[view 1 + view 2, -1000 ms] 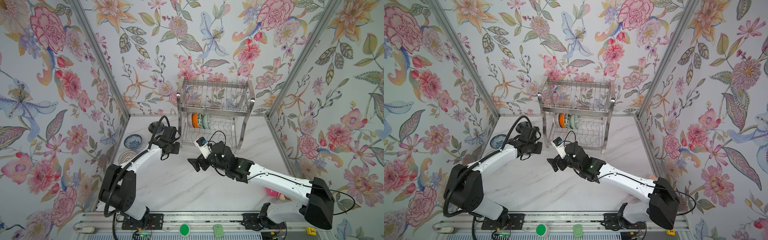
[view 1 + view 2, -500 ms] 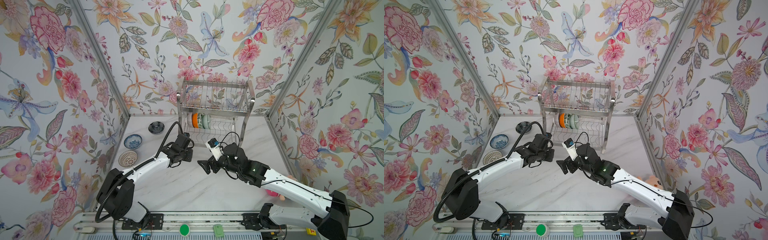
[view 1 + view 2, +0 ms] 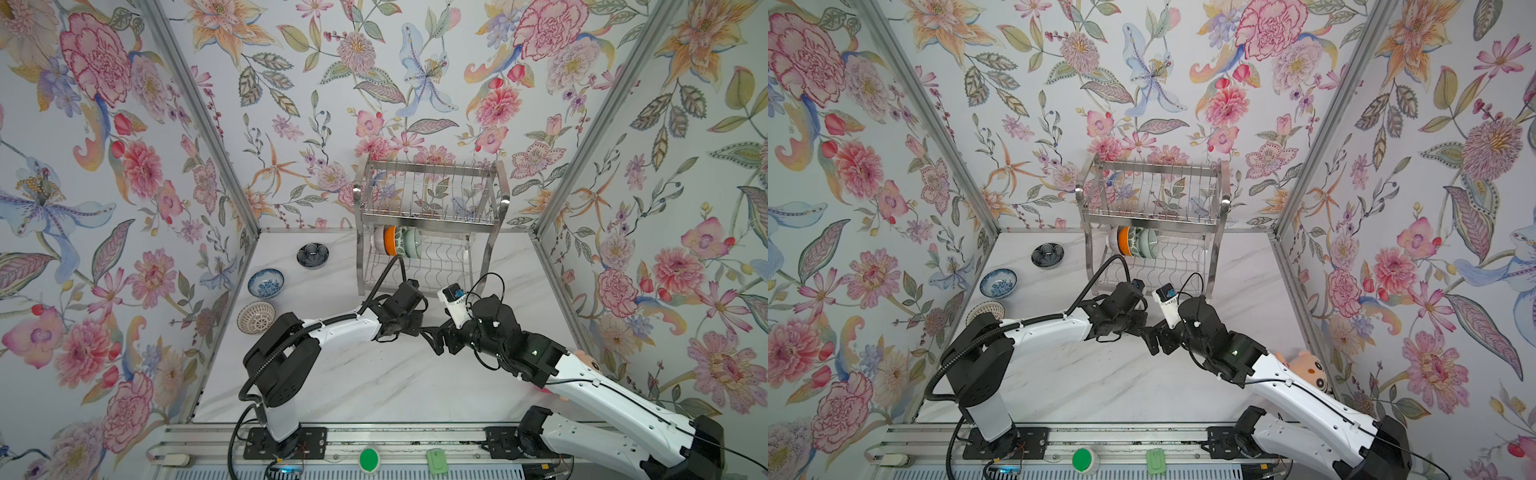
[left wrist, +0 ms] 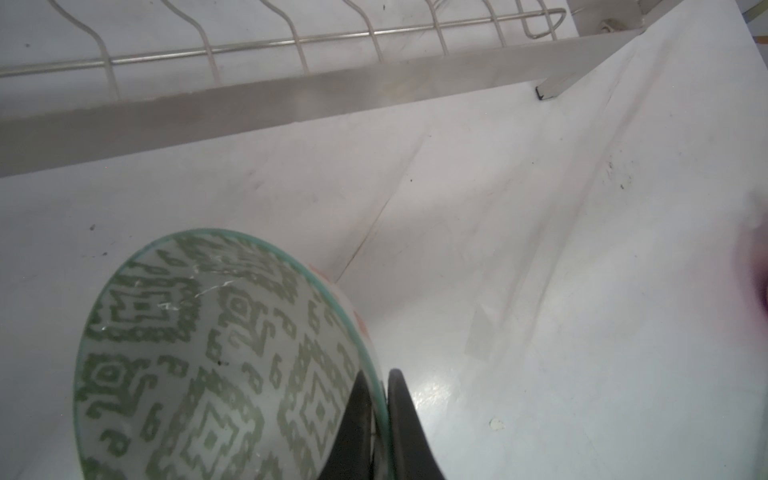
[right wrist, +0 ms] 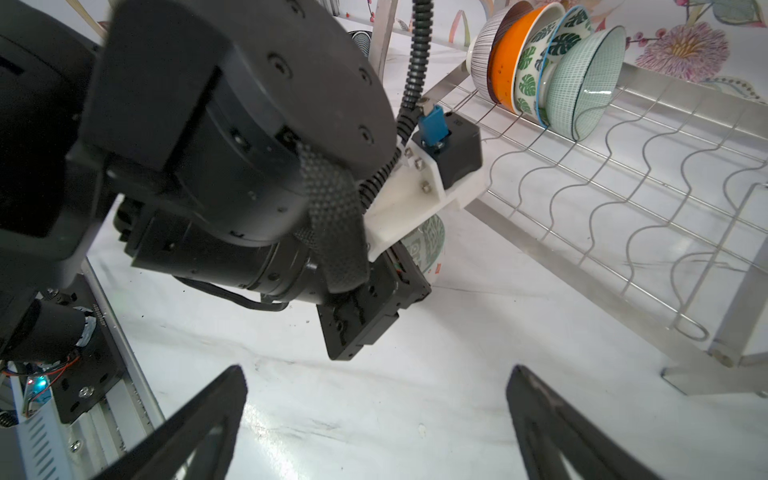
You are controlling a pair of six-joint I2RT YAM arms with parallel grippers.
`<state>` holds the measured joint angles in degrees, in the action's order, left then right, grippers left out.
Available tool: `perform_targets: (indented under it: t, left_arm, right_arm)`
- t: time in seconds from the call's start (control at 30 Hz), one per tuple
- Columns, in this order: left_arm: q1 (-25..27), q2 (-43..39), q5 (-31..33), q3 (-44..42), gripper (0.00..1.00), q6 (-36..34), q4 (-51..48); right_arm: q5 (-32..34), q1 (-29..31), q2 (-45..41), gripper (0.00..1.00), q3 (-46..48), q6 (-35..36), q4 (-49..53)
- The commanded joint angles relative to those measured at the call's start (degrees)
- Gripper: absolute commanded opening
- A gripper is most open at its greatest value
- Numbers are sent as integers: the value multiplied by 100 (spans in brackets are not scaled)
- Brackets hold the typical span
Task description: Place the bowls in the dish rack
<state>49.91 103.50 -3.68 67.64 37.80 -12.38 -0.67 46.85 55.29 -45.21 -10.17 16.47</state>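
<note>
While the left hand (image 4: 378, 376) pinches the rim of the grey-green patterned bowl (image 4: 199, 353), jaws nearly together with 1 finger inside and 1 outside, the bowl sits tilted close in front of the lower shelf of the dish rack (image 3: 428, 219); whether it touches the marble worktop (image 4: 540, 291) I cannot tell. The right hand (image 5: 376, 370) stands wide and empty, just beside the left wrist. At the lower shelf's left end a row of bowls (image 5: 540, 62) stands on edge. Along the worktop's left edge lie 3 others: a dark navy bowl (image 3: 312, 255), a blue-white floral bowl (image 3: 266, 283) and a tan lattice bowl (image 3: 256, 317).
</note>
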Motion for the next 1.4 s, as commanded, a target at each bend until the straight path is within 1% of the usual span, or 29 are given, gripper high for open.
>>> perform_targets:
  t: [0.0,0.03,0.23,0.33,0.47,0.53,0.6,0.67,0.8,0.9,1.0,1.17,1.2,1.23,1.27,1.37]
  left_arm:
    - [71,191,9,251,0,65,7]
    - [80,234,1,263,0,65,8]
    - [98,387,-79,300,16,161,133]
    - [100,452,-170,317,16,205,222]
    - [111,593,-394,297,23,325,489]
    - [132,682,-486,318,23,375,561]
    - [151,721,-491,357,25,396,583]
    - [148,697,-501,371,30,412,606]
    - [158,580,-447,431,34,363,558]
    - [150,479,-342,550,40,271,381]
    - [109,317,-241,612,50,187,240]
    - [-106,-59,-176,637,74,18,56]
    - [-163,-164,-141,629,79,-13,11]
    - [-222,-305,-89,612,87,-64,-46]
    - [-308,-449,-56,566,98,-103,-94]
    - [-616,-946,-83,303,99,-166,-163]
  right_arm:
    - [-13,-127,36,99,40,-115,205]
    - [-34,-170,66,99,23,-118,217]
    - [-125,-536,242,99,-14,-256,243]
    - [-196,-701,298,99,-27,-324,239]
    - [-241,-815,317,99,-32,-374,243]
    - [-260,-845,331,99,-14,-388,244]
    - [-273,-879,323,99,-3,-404,251]
    - [-269,-903,299,99,4,-415,254]
    - [-276,-941,290,99,-22,-441,269]
    - [-318,-936,286,99,-52,-471,278]
    - [-276,-936,282,99,-116,-502,299]
    - [-164,-1172,239,99,-280,-551,296]
    - [-164,-1185,240,99,-323,-557,295]
    - [-152,-1203,245,99,-375,-563,295]
    - [-129,-1213,265,99,-429,-548,295]
    - [-60,-1244,365,99,-597,-547,300]
